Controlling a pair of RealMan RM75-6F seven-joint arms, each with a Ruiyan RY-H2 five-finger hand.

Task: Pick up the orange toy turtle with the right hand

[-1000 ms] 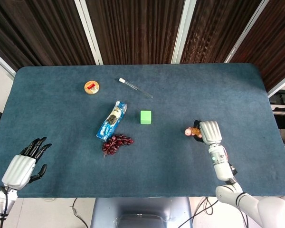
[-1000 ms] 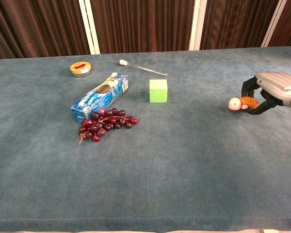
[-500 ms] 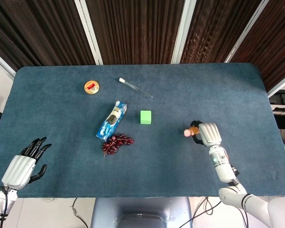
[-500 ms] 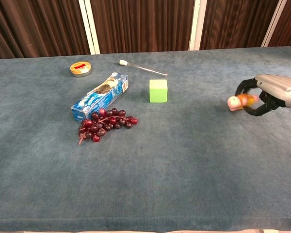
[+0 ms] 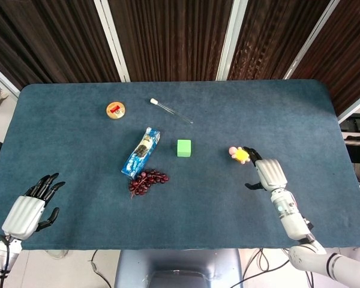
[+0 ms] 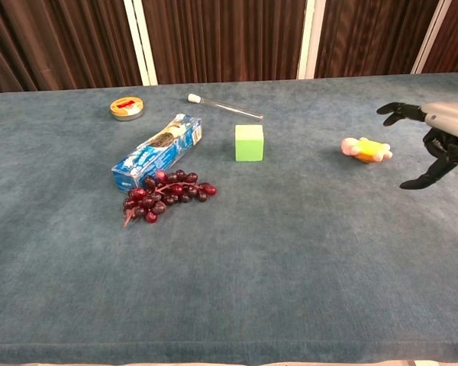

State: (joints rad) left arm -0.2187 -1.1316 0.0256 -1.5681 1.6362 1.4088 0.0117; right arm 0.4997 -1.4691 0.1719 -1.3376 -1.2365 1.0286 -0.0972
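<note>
The toy turtle lies loose on the blue table, yellow underside up, pink head to the left; the chest view shows the turtle lying flat on the cloth. My right hand is just in front and to the right of it, fingers spread, holding nothing. In the chest view the right hand hovers at the right edge, with a clear gap between its fingertips and the toy. My left hand rests open at the table's near left corner, far from everything.
A green cube stands left of the turtle. Dark red grapes and a blue snack packet lie further left. A glass tube and a round tin sit toward the back.
My right hand was pinching the turtle above the table; it has opened and drawn back. The turtle dropped free, flipped yellow side up, and lies slightly further from me.
</note>
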